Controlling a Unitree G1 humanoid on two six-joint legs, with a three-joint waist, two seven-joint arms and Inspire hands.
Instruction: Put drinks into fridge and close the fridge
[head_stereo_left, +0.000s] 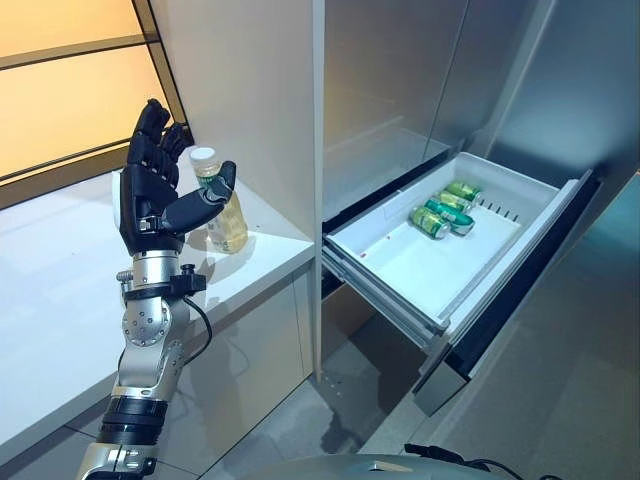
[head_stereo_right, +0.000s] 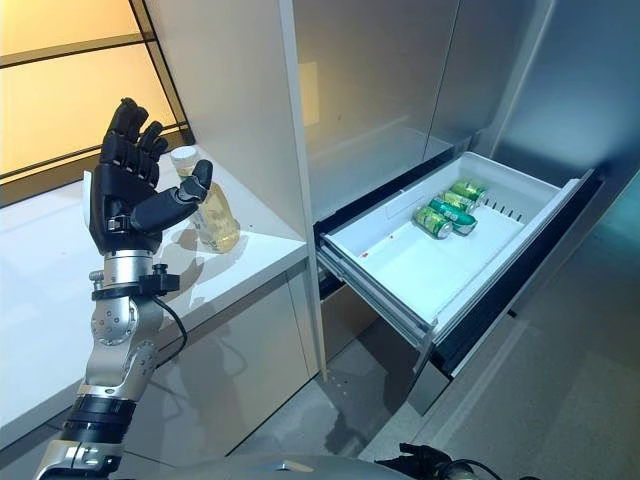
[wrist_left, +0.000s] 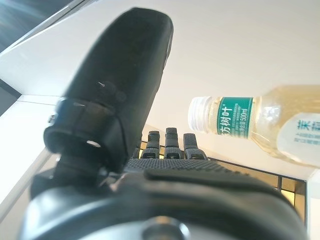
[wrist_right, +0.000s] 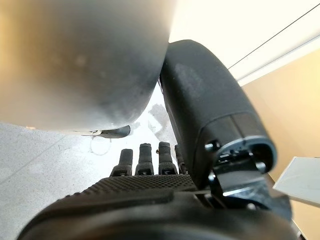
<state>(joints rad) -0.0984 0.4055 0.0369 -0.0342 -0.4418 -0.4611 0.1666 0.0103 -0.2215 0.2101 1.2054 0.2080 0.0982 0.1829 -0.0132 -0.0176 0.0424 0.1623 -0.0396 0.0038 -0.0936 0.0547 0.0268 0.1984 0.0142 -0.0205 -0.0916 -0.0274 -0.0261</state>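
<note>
A bottle (head_stereo_left: 229, 226) of pale yellow drink with a white cap stands upright on the white counter (head_stereo_left: 60, 270), close to its right end. My left hand (head_stereo_left: 150, 190) is raised in front of the bottle, open, fingers straight up and thumb stretched across the bottle's front. In the left wrist view the bottle (wrist_left: 260, 122) shows past the thumb (wrist_left: 120, 85), apart from it. The fridge drawer (head_stereo_left: 400, 270) is pulled out wide; green cans (head_stereo_left: 445, 208) lie at its far end. My right hand (wrist_right: 150, 200) hangs with relaxed fingers and holds nothing.
A tall white panel (head_stereo_left: 250, 90) rises right beside the bottle, between the counter and the grey fridge front (head_stereo_left: 400, 80). The open drawer's front (head_stereo_left: 500, 300) juts out over the grey floor (head_stereo_left: 300, 420) to the right.
</note>
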